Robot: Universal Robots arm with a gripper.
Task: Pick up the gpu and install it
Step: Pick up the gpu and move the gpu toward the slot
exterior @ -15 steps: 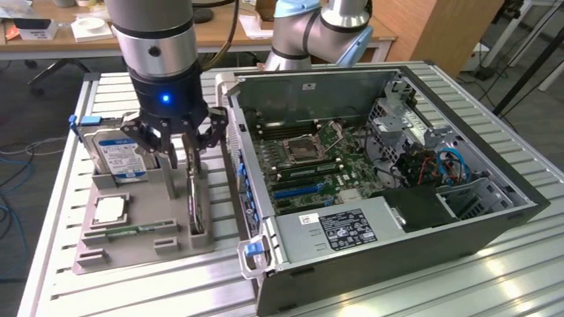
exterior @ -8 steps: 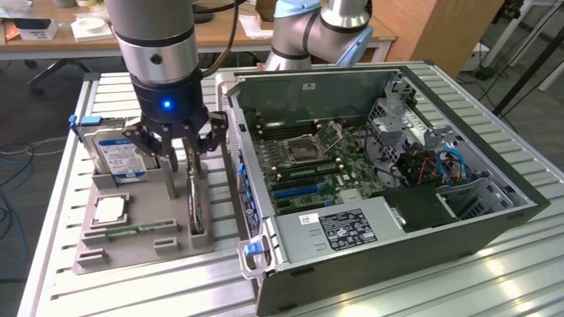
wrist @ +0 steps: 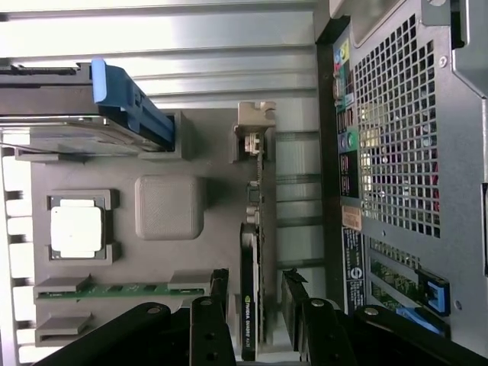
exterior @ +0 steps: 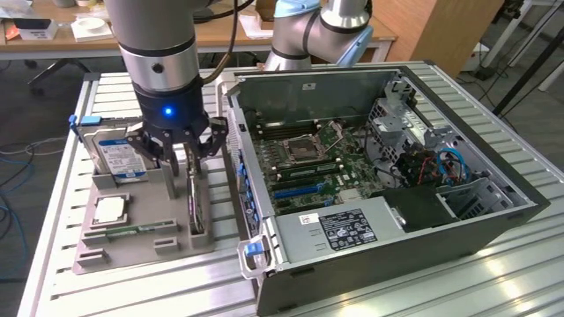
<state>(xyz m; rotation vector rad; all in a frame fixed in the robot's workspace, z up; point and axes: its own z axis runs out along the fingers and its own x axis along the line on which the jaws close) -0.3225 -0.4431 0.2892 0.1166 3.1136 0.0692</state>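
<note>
Gpu [wrist: 249, 252] on edge, claw [wrist: 255, 284] spread astride, gap each side.

The gpu [exterior: 195, 201] stood on its edge, thin and black-faced with a silver end bracket, slotted into the grey holder [exterior: 132, 251].
</note>
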